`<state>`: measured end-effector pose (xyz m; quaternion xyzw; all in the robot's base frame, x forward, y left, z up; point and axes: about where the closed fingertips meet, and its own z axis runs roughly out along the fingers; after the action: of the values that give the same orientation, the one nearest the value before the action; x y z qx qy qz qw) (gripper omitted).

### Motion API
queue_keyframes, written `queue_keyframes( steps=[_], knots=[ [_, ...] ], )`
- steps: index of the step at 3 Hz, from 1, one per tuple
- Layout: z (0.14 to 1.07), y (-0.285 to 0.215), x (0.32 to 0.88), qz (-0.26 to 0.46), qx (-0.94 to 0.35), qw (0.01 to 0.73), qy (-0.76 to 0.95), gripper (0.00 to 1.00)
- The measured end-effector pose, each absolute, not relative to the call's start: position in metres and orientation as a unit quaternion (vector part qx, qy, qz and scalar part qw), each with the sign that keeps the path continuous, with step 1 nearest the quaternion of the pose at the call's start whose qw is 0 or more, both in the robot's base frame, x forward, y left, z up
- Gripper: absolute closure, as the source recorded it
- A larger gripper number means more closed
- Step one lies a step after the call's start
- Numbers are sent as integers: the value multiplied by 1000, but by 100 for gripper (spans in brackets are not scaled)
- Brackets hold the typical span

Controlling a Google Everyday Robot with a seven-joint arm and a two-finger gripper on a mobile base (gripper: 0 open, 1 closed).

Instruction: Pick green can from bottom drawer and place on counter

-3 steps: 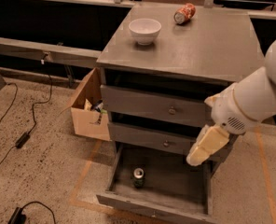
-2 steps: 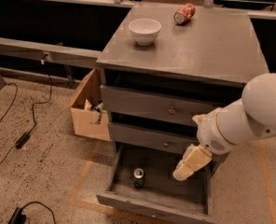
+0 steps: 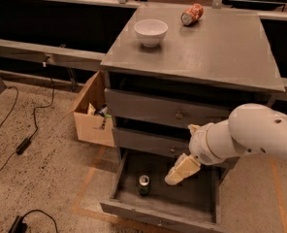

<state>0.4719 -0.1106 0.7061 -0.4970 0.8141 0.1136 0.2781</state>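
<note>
The green can stands upright in the open bottom drawer, near its left side, silver top showing. My gripper hangs over the drawer, just right of the can and slightly above it, not touching it. The arm's white body reaches in from the right. The counter is the grey top of the cabinet, above the two closed upper drawers.
A white bowl and a lying orange-red can sit on the counter. An open cardboard box stands left of the cabinet. Cables run over the floor at left.
My gripper has moved left and down, from the cabinet's right side towards the can in the bottom drawer. The can has not moved.
</note>
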Motion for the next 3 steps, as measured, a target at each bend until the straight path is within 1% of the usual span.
queue_keyframes(
  steps=[1, 2, 3],
  knots=[
    [707, -110, 472, 113, -497, 278, 814, 0],
    [661, -111, 478, 134, -489, 276, 817, 0],
    [585, -108, 498, 161, -492, 282, 808, 0]
  ],
)
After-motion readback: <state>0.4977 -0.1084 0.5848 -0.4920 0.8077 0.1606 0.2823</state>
